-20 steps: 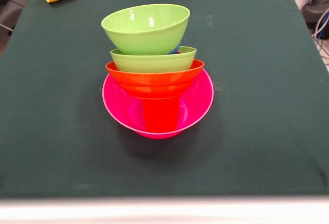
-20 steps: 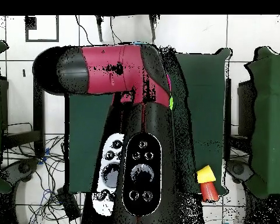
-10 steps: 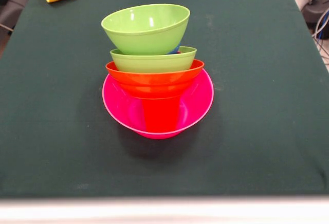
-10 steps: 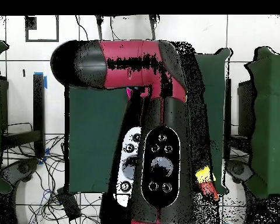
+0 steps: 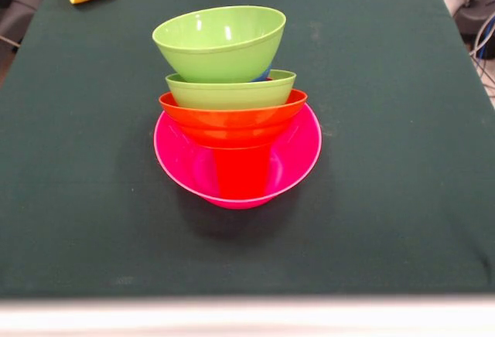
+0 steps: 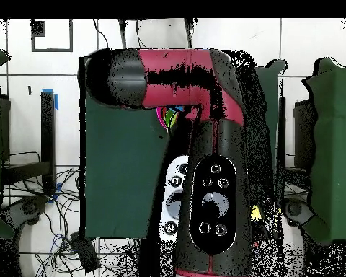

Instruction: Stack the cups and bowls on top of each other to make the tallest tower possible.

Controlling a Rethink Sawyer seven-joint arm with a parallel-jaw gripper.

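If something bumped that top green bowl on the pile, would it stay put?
Probably not. The top green bowl sits tilted, perched rather than nested on the green bowl below, so a nudge could tip it. It looks glossy and light, likely slippery.

Table cover (image 5: 402, 120): dark green cloth, spread flat over the whole work surface.
Table front edge (image 5: 247, 315): pale strip running below the cloth.
Cables (image 5: 486, 43): looped beside the table's right edge in the front view.
Floor (image 6: 32, 65): pale tiles around the table in the overhead view.
Floor wires (image 6: 60, 220): tangled near the table's corner.
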